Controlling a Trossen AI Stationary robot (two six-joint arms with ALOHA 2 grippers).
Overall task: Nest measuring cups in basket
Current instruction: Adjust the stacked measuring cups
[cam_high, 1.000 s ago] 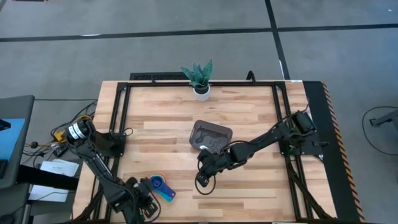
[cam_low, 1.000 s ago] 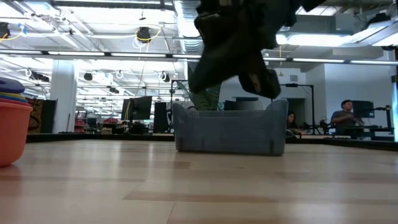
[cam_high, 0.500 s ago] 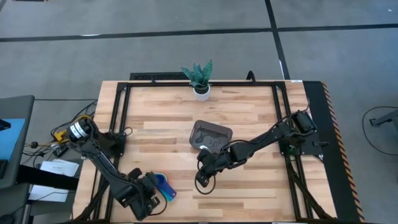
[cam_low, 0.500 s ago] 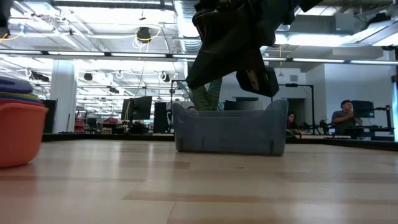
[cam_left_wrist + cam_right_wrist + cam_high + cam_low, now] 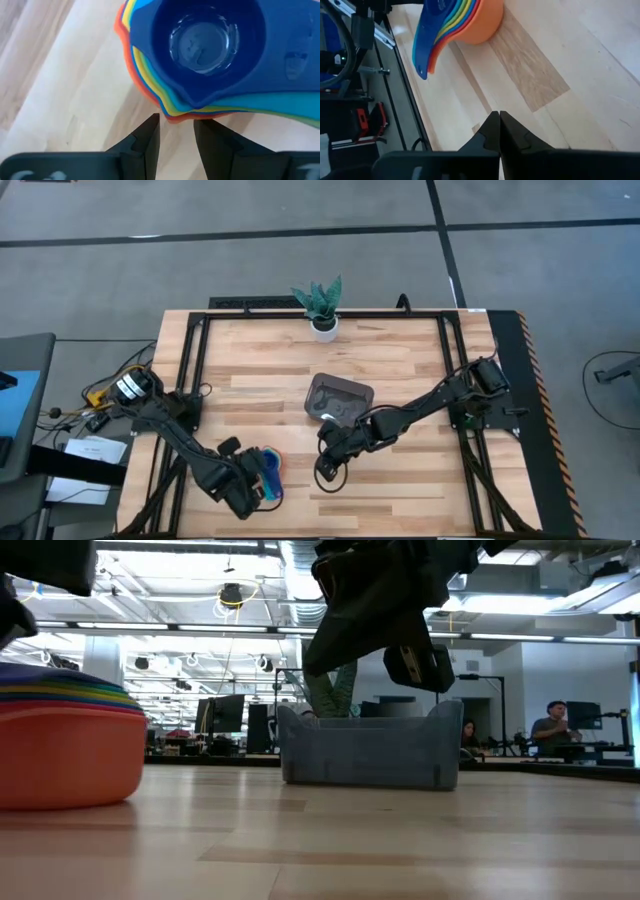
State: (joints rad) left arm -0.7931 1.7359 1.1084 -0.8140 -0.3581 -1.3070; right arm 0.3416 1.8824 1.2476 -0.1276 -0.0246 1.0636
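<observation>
The measuring cups (image 5: 268, 476) stand nested in one stack near the table's front left, dark blue on top and orange at the bottom (image 5: 70, 760). Their handles (image 5: 424, 60) fan out to one side. My left gripper (image 5: 176, 122) points steeply down at the stack's rim, shut on it. The dark grey basket (image 5: 338, 398) sits at mid table with nothing showing in it (image 5: 370, 750). My right gripper (image 5: 323, 472) hangs shut above the bare wood between basket and stack, holding nothing (image 5: 499, 116). My left gripper has the pointed pour lip of the stacked rims (image 5: 175, 116) between its two fingertips (image 5: 152, 125). It comes slanting down from the table's near left. The stack stays upright, and its orange base (image 5: 60, 802) looks to be on the table.
A white pot with a green plant (image 5: 322, 308) stands at the far edge, behind the basket. Black rails (image 5: 190, 370) run along both sides of the table. Bare wood lies between the stack and the basket. People sit at desks in the room beyond (image 5: 555, 725).
My left gripper has swung toward the table's far edge and slightly right, and rolled about its own axis, keeping its finger gap. The stack of cups has gone with it, sliding right along the table and turning a little.
</observation>
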